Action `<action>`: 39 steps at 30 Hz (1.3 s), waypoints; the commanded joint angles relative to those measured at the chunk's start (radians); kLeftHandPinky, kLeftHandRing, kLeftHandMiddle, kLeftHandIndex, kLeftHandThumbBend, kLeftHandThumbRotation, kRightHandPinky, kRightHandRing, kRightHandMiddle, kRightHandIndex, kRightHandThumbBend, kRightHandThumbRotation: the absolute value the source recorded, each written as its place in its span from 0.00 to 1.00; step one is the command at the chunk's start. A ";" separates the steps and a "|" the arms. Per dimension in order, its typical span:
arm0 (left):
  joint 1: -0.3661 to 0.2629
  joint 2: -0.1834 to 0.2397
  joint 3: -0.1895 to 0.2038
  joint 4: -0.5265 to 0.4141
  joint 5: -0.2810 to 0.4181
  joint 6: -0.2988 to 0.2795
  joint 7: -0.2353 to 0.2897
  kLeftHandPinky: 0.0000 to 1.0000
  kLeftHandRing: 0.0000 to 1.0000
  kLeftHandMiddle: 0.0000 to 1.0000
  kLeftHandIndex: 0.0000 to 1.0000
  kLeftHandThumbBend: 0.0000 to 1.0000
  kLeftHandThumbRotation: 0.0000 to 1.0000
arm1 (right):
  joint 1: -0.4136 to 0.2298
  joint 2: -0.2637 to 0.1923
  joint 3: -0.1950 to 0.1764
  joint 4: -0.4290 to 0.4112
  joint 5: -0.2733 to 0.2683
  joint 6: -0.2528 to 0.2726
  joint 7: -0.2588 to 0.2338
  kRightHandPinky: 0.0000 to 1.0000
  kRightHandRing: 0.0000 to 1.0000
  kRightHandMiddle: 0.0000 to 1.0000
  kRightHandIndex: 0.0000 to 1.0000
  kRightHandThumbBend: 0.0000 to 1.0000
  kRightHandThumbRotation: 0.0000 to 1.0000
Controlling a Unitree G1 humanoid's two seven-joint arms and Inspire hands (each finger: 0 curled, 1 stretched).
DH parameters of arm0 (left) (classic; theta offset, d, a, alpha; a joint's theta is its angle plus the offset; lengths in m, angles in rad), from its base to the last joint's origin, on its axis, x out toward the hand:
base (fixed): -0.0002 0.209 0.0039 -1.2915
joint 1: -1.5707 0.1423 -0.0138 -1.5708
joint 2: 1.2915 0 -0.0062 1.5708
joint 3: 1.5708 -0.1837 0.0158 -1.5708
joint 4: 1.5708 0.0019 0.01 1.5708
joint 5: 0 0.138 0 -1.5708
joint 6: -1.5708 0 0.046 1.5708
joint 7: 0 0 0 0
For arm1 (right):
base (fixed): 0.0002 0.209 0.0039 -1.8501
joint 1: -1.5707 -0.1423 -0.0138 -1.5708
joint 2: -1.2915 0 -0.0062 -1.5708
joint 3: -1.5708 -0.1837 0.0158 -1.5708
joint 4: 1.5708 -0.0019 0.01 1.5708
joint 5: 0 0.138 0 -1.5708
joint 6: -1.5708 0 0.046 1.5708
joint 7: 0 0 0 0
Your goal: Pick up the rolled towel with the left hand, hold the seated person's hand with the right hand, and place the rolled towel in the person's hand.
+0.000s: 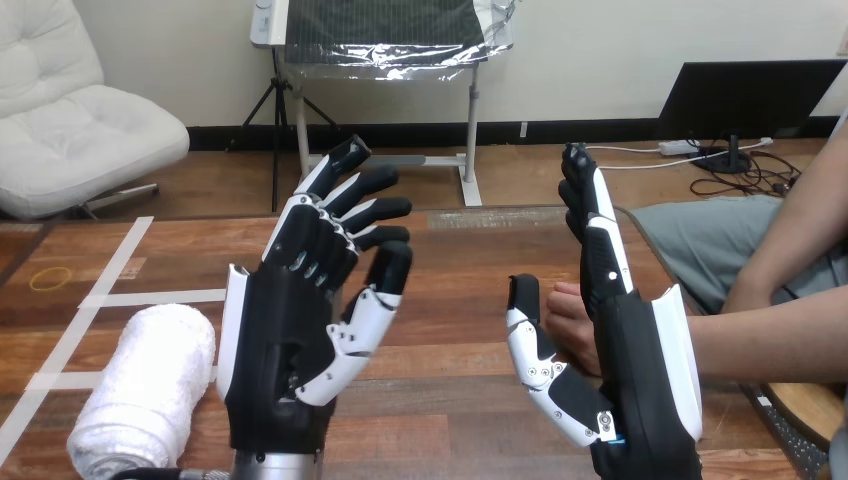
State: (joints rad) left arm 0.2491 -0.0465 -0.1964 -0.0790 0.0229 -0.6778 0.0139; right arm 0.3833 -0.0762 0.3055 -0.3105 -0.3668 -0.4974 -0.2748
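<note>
Lying on brown wooden desk (460,260), white rolled terry towel (145,385) sits just left of L robot hand (290,330), apart from it. L robot hand raised, fingers partly bent, spread. R robot hand (640,370) upright, fingers straight, thumb out; person's hand (572,318) beside its palm, unclasped.

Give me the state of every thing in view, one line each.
rolled towel: rolled up, lying on its side on the table, no hand on it.
left hand: open, fingers spread, holding nothing.
right hand: open, fingers straight, beside the person's hand.
person's hand: partly hidden behind the right hand, not gripped.
</note>
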 commanded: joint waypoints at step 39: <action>0.075 -0.033 0.156 -0.317 1.036 0.710 0.579 0.67 0.83 0.88 0.89 0.83 0.34 | -0.083 0.043 -0.023 0.009 0.001 0.001 -0.003 1.00 1.00 1.00 1.00 0.00 0.00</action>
State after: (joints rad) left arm 0.2755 -0.0372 -0.0134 -0.3565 1.0058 -0.0340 0.5936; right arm 0.3641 -0.0752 0.2986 -0.3063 -0.3674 -0.4970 -0.2750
